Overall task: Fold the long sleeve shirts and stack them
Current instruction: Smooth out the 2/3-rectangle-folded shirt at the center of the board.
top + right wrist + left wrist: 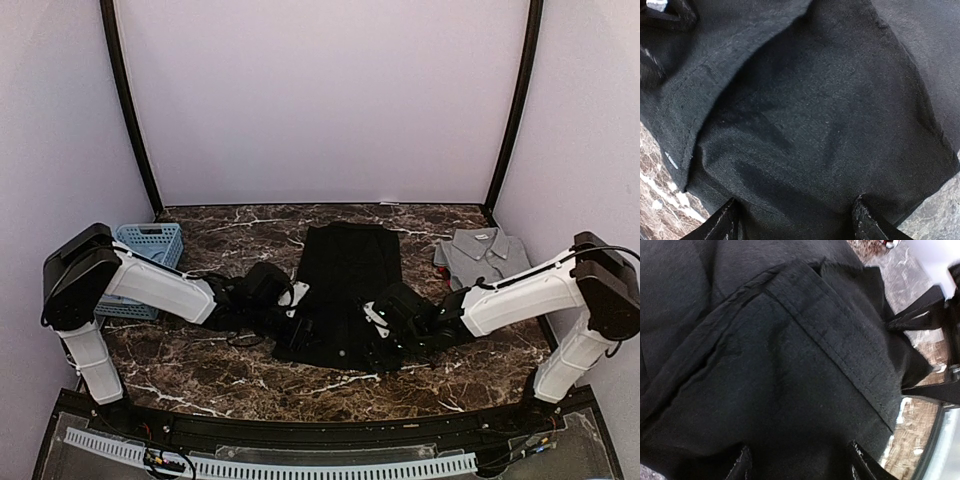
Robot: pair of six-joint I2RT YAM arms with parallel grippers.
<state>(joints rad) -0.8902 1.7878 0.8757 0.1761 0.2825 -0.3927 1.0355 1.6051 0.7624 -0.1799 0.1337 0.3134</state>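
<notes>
**Top external view.** The black shirt (345, 270) lies at the table (230, 385) centre as 1 long strip running near to far. The grey shirt (483, 252) lies folded at the far right, apart from it. A blue basket (150, 245) stands at the far left. The left gripper (300, 328) sits at the strip's near-left corner and the right gripper (378, 335) at its near-right corner. Jaw state cannot be read from this view.

**Left wrist view.** Black cloth fills the frame. A stitched hem band (840, 345) crosses it diagonally. The left gripper (802, 467) shows 2 fingertips standing apart, with cloth lying flat between them and not pinched.

**Right wrist view.** The black shirt (830, 110) again fills the frame, with marble showing at the near-left corner. The right gripper (795, 222) also has its jaws apart, straddling the cloth.

**Step in hand (judged).** Take the near hem for the next cross fold.
1. Close both jaws on all layers at once, hem band included.
2. Lift both corners level.
3. Carry them far together so that the fold line stays square.
4. Keep clear of the grey shirt.
</notes>
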